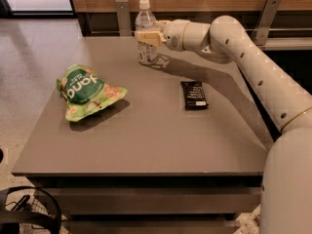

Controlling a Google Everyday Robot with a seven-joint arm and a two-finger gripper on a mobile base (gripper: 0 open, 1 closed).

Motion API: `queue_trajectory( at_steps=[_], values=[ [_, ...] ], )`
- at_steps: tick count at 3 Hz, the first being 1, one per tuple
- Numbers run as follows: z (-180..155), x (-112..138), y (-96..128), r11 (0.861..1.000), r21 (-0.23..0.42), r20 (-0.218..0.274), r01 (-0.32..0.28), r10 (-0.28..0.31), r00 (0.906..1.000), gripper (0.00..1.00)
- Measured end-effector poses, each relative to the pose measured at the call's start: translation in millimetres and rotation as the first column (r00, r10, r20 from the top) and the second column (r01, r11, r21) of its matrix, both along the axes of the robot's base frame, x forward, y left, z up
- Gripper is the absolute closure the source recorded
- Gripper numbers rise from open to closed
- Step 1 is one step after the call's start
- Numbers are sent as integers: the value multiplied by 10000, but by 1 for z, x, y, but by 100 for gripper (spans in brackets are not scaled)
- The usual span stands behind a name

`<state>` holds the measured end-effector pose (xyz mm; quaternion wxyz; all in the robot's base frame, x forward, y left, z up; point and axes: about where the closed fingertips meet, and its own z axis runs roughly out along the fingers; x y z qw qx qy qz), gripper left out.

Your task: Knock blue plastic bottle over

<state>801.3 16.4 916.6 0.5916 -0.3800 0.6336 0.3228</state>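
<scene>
The blue plastic bottle (146, 30), clear with a white cap, stands upright near the far edge of the grey table (146, 130). My gripper (147, 36) reaches in from the right at the end of the white arm (253, 67). It is level with the bottle's middle, right against its front, overlapping the label area.
A green snack bag (87, 91) lies on the table's left side. A flat black bar (194, 94) lies right of centre, below the arm. A wooden wall with metal brackets runs behind the table. A dark wheeled base shows at the bottom left.
</scene>
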Motion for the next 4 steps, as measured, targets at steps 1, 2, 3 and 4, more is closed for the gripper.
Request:
queue_trajectory(
  at_steps=[1,2,3,4],
  values=[
    [0,0,3,10000,5,-9,-45,45,10000,100],
    [6,-1,-1,9996,-296,-12,10,-10,10000,100],
    [25,-7,-20,9925,-1172,11,336,-337,9994,100],
    [47,-13,-44,9724,-2178,95,842,-841,9964,100]
  ],
)
